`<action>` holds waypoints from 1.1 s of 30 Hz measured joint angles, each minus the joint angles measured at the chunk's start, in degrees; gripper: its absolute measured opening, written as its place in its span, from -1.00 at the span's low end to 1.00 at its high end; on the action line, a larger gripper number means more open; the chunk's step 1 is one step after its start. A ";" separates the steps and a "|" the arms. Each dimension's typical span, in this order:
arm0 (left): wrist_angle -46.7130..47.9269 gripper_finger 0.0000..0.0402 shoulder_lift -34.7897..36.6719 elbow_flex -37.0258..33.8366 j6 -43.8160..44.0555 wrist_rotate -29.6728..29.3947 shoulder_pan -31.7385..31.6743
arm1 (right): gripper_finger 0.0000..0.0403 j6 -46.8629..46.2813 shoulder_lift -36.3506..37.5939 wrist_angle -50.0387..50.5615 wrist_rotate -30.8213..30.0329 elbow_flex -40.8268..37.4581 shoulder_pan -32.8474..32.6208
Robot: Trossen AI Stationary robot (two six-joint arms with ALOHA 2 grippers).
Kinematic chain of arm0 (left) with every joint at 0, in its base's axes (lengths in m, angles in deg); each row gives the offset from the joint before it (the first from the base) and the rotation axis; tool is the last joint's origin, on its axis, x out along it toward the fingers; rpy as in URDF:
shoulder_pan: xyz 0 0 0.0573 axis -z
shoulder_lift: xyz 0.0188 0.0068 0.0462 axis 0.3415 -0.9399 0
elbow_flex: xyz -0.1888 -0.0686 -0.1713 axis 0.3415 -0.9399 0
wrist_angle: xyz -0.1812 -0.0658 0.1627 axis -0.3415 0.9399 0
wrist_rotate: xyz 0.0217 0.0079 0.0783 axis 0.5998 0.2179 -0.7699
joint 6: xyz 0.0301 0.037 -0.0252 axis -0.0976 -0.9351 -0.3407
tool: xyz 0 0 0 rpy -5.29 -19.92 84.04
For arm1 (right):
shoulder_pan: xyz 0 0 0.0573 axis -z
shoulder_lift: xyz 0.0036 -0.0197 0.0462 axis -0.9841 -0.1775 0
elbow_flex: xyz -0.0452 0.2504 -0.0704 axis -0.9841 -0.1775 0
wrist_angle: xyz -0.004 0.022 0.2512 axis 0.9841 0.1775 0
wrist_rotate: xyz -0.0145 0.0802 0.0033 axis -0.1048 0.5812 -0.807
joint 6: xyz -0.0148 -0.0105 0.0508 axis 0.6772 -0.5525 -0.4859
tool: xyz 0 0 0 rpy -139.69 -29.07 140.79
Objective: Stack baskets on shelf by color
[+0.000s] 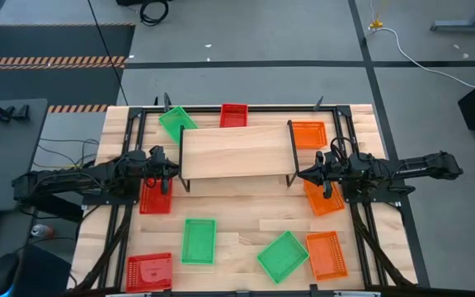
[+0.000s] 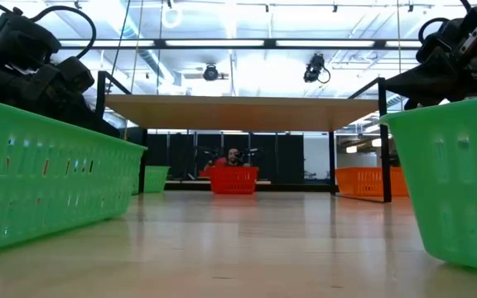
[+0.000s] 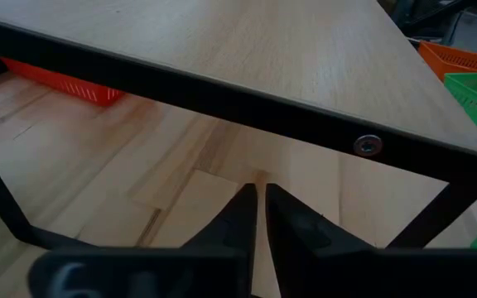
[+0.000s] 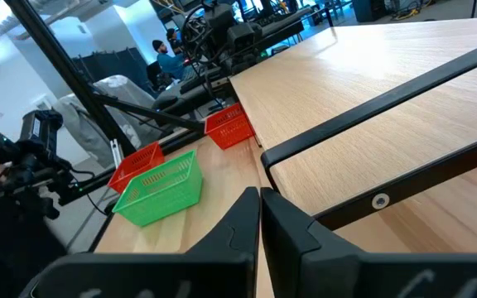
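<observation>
The light-wood shelf (image 1: 233, 153) stands on black legs at the table's middle back, with nothing on top. Baskets lie around it: green (image 1: 177, 122), red (image 1: 233, 115) and orange (image 1: 308, 134) along the far side. A red one (image 1: 156, 198) lies at the left and an orange one (image 1: 324, 200) at the right. Green (image 1: 199, 241), green (image 1: 283, 256), orange (image 1: 326, 254) and red (image 1: 148, 272) baskets lie near the front. My left gripper (image 1: 175, 172) (image 3: 260, 203) is shut and empty at the shelf's left end. My right gripper (image 1: 296, 175) (image 4: 260, 203) is shut and empty at its right end.
The shelf's black frame edge (image 3: 222, 91) runs close in front of my left gripper, and its corner rail (image 4: 371, 108) close to my right. Black frame rails run along the table's sides (image 1: 122, 231). Two green baskets (image 2: 48, 178) (image 2: 458, 182) fill the low view's foreground. A person sits far behind (image 2: 233, 157).
</observation>
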 joint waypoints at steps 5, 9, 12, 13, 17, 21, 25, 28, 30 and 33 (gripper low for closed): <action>-0.01 -0.86 0.00 0.00 0.01 0.00 0.00 | -0.90 0.00 0.01 0.01 0.00 0.00 0.00; -0.02 -0.84 0.00 0.00 0.00 0.00 0.02 | -0.90 0.00 0.01 0.01 0.00 0.01 -0.01; -0.02 -0.82 0.00 0.00 0.00 0.00 0.02 | -0.90 0.00 0.00 0.01 0.01 0.01 -0.01; -0.02 -0.82 0.00 0.00 0.00 0.00 0.02 | -0.90 0.00 0.00 0.02 0.02 0.00 -0.01; -4.25 -0.85 -0.02 0.00 3.92 0.25 0.01 | -0.90 0.00 0.02 0.00 0.02 0.00 -0.01; -6.26 -0.86 -0.18 2.42 12.91 3.43 -0.01 | -0.90 -0.02 0.02 -0.01 0.21 0.01 -0.01; -5.72 -0.84 -1.09 9.84 14.20 11.69 0.19 | -0.90 0.00 0.02 0.00 0.15 0.00 -0.01; 3.21 -0.82 -3.86 18.19 10.85 14.63 0.19 | -0.90 0.00 0.02 0.00 -0.01 0.00 -0.01; 9.62 -0.83 -6.63 24.72 10.23 14.02 0.19 | -0.90 0.88 0.02 0.02 -0.05 0.01 -0.01; 17.76 -0.84 -11.70 33.47 10.05 10.65 0.19 | -0.90 5.05 0.00 -0.33 -1.22 0.02 0.00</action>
